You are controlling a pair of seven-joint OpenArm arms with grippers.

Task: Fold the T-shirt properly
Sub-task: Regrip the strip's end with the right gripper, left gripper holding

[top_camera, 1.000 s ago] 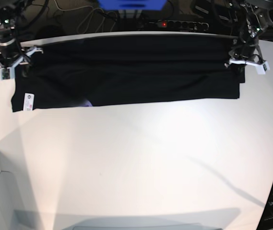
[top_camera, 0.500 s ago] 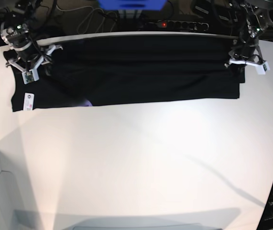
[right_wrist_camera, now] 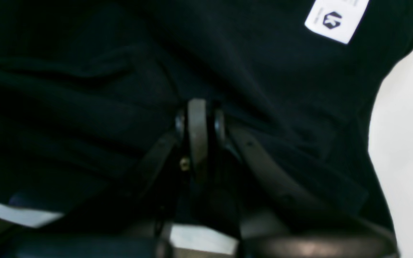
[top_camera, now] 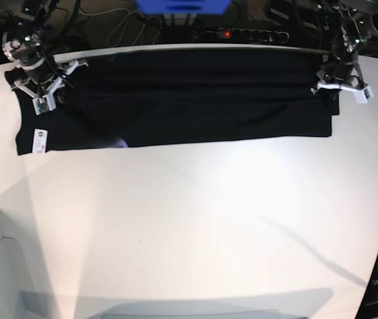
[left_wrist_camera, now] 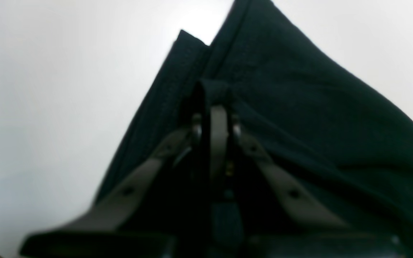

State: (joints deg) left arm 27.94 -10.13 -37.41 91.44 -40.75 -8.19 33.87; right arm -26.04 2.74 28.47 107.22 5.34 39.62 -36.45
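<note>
T-shirt (top_camera: pixel 195 100) stretched along table (top_camera: pixel 195 226) far edge; left gripper (left_wrist_camera: pixel 213 104) and right gripper (right_wrist_camera: pixel 197 111) both pinched tight on cloth, 2 opposite ends.

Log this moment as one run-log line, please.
stage: second fold grasp | T-shirt: long band across far table | left tool: shut on T-shirt | right tool: shut on T-shirt
</note>
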